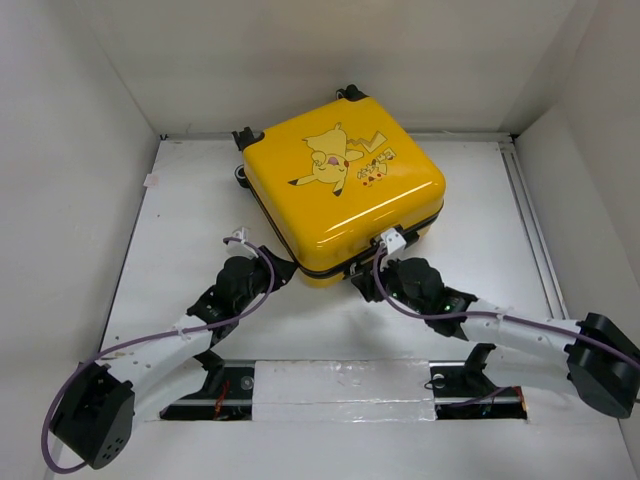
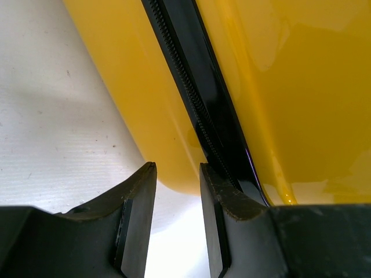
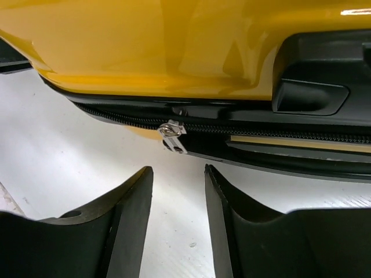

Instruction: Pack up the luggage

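Left gripper (image 2: 177, 223) parted | glossy yellow luggage (image 1: 345, 185) | toothed black zip (image 3: 243, 130)

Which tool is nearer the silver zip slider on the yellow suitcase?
Right. The right tool is open just short of the zip slider; the left tool is open at the suitcase corner, on the zip band, away from it.

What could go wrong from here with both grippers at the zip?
The zip pull is small and lies flat against the band, clear of the open right gripper, so a close may miss or slip off it. The left gripper straddles only the luggage corner at the zip band; pulling could slide the case across the table.
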`<state>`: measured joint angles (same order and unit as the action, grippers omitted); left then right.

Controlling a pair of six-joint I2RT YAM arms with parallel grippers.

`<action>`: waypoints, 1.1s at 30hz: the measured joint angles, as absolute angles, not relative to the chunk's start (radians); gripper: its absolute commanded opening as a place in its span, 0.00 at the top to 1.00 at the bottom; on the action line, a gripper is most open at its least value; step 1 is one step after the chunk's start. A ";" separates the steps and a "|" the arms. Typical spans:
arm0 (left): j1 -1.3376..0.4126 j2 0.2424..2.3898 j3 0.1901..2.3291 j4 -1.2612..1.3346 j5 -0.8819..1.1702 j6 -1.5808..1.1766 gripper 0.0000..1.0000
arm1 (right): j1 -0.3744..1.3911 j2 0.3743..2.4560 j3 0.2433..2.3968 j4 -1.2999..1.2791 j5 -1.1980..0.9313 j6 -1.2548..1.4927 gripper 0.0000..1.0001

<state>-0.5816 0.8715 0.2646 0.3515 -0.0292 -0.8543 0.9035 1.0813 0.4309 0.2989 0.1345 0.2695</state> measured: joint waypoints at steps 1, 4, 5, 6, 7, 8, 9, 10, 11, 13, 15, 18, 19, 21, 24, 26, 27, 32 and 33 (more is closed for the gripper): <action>-0.582 0.871 0.265 0.351 -0.029 -0.854 0.68 | 0.904 1.082 0.431 0.303 0.134 0.270 0.53; -0.582 0.871 0.265 0.351 -0.029 -0.854 0.70 | 0.904 1.107 0.431 0.334 0.132 0.270 0.53; -0.582 0.871 0.265 0.352 -0.029 -0.854 0.70 | 0.904 1.123 0.431 0.352 0.131 0.270 0.53; -0.582 0.871 0.265 0.353 -0.028 -0.854 0.70 | 0.904 1.141 0.432 0.366 0.131 0.270 0.53; -0.582 0.871 0.265 0.353 -0.028 -0.854 0.70 | 0.904 1.157 0.432 0.374 0.128 0.271 0.53; -0.582 0.871 0.265 0.353 -0.028 -0.854 0.70 | 0.904 1.175 0.432 0.384 0.127 0.274 0.53; -0.582 0.870 0.265 0.352 -0.028 -0.854 0.70 | 0.905 1.193 0.432 0.393 0.121 0.277 0.53; -0.582 0.870 0.265 0.352 -0.028 -0.854 0.70 | 0.905 1.208 0.432 0.402 0.115 0.278 0.53; -0.582 0.870 0.265 0.352 -0.028 -0.854 0.70 | 0.905 1.219 0.432 0.411 0.109 0.281 0.53; -0.582 0.870 0.265 0.353 -0.028 -0.854 0.70 | 0.905 1.232 0.432 0.422 0.104 0.284 0.53; -0.582 0.870 0.265 0.352 -0.028 -0.854 0.70 | 0.907 1.238 0.432 0.428 0.104 0.285 0.53; -0.582 0.872 0.271 0.346 -0.028 -0.850 0.70 | 0.912 1.238 0.432 0.430 0.106 0.284 0.53; -0.582 0.873 0.271 0.347 -0.028 -0.850 0.70 | 0.916 1.235 0.432 0.430 0.112 0.285 0.53; -0.582 0.873 0.272 0.346 -0.027 -0.849 0.70 | 0.922 1.218 0.432 0.422 0.125 0.289 0.53; -0.582 0.873 0.272 0.345 -0.028 -0.847 0.70 | 0.928 1.180 0.433 0.410 0.152 0.302 0.53; -0.582 0.873 0.272 0.344 -0.028 -0.846 0.70 | 0.933 1.150 0.437 0.396 0.179 0.311 0.53; -0.582 0.873 0.273 0.340 -0.028 -0.846 0.70 | 0.938 1.135 0.442 0.391 0.194 0.316 0.53; -0.583 0.861 0.282 0.318 -0.035 -0.835 0.70 | 0.944 1.088 0.448 0.389 0.239 0.337 0.53; -0.583 0.859 0.283 0.317 -0.036 -0.834 0.70 | 0.944 1.093 0.450 0.388 0.243 0.337 0.53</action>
<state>-0.5827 0.8589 0.2829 0.3172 -0.0357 -0.8345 0.9443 1.0931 0.4503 0.3882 0.2432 0.3370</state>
